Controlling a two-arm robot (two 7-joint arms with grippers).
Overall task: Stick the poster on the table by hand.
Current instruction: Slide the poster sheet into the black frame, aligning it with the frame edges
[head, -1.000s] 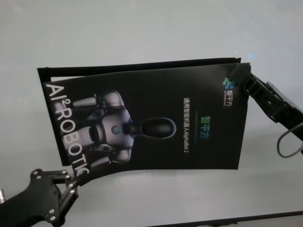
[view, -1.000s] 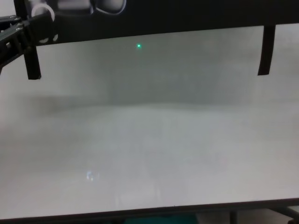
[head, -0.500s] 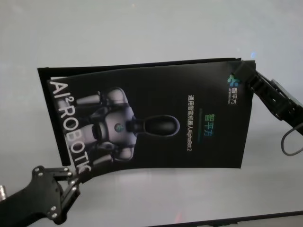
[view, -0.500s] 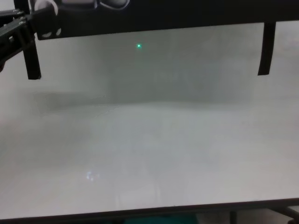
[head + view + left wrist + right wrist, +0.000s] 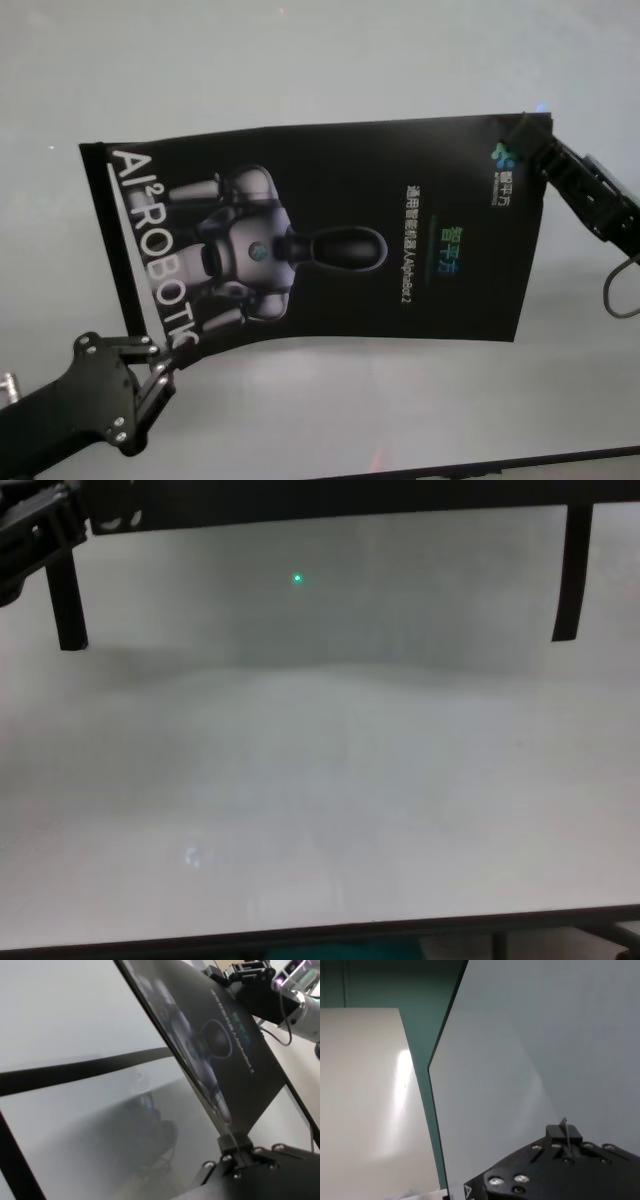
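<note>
A white table (image 5: 320, 60) fills the head view, its dark near edge running along the bottom right of the frame. Over it hangs the poster (image 5: 330, 240), a black sheet spanning most of the width from centre left to upper right. It is held off the surface: in the left wrist view the sheet (image 5: 220, 1050) slants up clear of the table (image 5: 65, 1010), with a soft shadow beneath it. White lettering runs down its left side in the head view, a grey robot figure sits left of centre, and small text with a coloured logo lies toward the right end.

The left gripper (image 5: 165, 362) sits at the lower left of the head view, clamped on the poster's lower left corner; the left wrist view shows the sheet's edge pinched between its closed fingertips (image 5: 235, 1142). The right gripper (image 5: 528, 142) reaches in from the right edge and is closed on the upper right corner. In the right wrist view a thin sliver of sheet stands pinched in it (image 5: 565, 1137).

In the chest view two narrow black strips (image 5: 66, 600) lie in the upper corners, flat on the table (image 5: 320, 810).
</note>
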